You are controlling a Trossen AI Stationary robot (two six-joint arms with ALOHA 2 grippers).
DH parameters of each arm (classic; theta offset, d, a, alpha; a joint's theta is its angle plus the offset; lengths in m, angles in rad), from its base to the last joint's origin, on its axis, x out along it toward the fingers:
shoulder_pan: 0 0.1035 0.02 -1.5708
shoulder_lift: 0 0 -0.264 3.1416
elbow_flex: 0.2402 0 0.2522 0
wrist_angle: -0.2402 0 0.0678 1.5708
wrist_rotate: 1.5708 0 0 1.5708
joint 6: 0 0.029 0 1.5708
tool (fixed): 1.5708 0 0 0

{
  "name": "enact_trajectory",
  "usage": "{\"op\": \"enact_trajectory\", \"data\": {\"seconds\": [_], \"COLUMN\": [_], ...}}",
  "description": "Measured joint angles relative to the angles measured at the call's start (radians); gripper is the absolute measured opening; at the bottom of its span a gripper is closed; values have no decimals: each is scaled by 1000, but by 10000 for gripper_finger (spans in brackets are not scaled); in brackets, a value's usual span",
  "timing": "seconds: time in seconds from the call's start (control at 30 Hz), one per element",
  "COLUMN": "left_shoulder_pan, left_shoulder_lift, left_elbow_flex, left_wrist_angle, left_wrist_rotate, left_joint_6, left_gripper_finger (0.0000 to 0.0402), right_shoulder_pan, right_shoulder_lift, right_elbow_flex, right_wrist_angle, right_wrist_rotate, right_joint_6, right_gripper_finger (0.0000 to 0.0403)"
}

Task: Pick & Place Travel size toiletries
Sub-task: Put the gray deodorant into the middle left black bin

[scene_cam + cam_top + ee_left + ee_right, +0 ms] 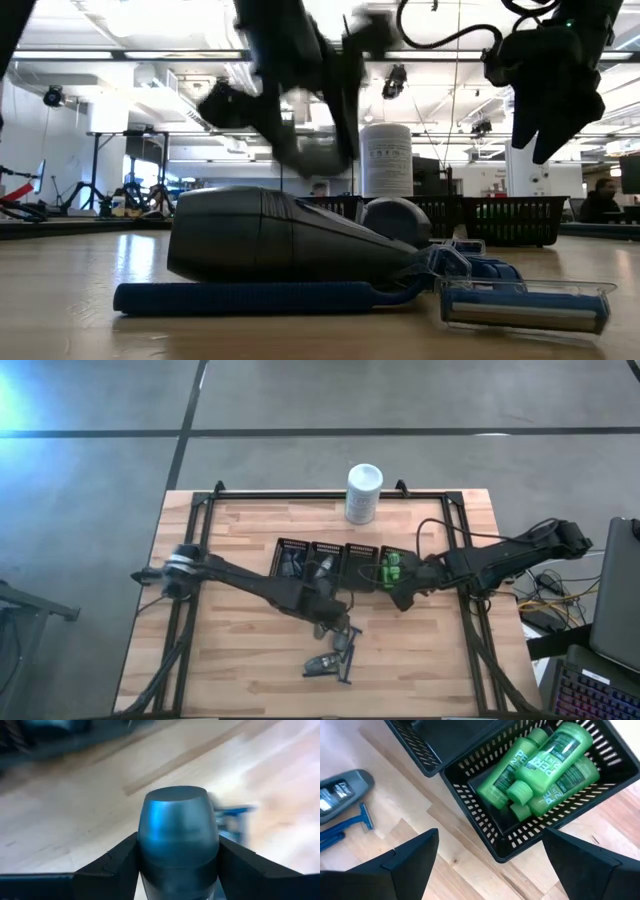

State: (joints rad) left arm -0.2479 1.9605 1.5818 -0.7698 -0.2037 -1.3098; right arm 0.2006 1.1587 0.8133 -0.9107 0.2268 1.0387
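Wooden tabletop carries the black mesh tray [340, 565]. The left gripper [177, 870] pinches a grey tube [177, 837], its long axis pointing out between the fingers, just short of the tray. The right gripper [490, 862] hangs spread above the green bottles [542, 767] in the end compartment; blue razors [380, 292] lie loose nearby.

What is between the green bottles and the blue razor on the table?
In the right wrist view, the black basket wall and bare wood lie between the green bottles and the blue razor.
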Motion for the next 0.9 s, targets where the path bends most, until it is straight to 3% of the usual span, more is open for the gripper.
{"op": "enact_trajectory", "data": {"seconds": [0.13,0.23,0.5,0.73,0.9], "left_shoulder_pan": [34,119,355,418,412], "left_shoulder_lift": [-111,-135,-73,-64,-64], "left_elbow_flex": [-2,-26,-68,-84,-108], "left_wrist_angle": [-40,-38,31,23,34], "left_wrist_rotate": [-86,-128,-46,-42,-35], "left_joint_6": [21,102,314,352,365], "left_gripper_finger": [218,217,215,248,250], "right_shoulder_pan": [0,0,0,0,0], "right_shoulder_lift": [-20,-31,-38,-37,-37], "right_elbow_flex": [6,10,11,8,4], "right_wrist_angle": [1,7,8,7,7], "right_wrist_rotate": [3,9,33,37,38], "right_joint_6": [-4,-17,21,75,85], "right_gripper_finger": [337,327,307,308,327]}}
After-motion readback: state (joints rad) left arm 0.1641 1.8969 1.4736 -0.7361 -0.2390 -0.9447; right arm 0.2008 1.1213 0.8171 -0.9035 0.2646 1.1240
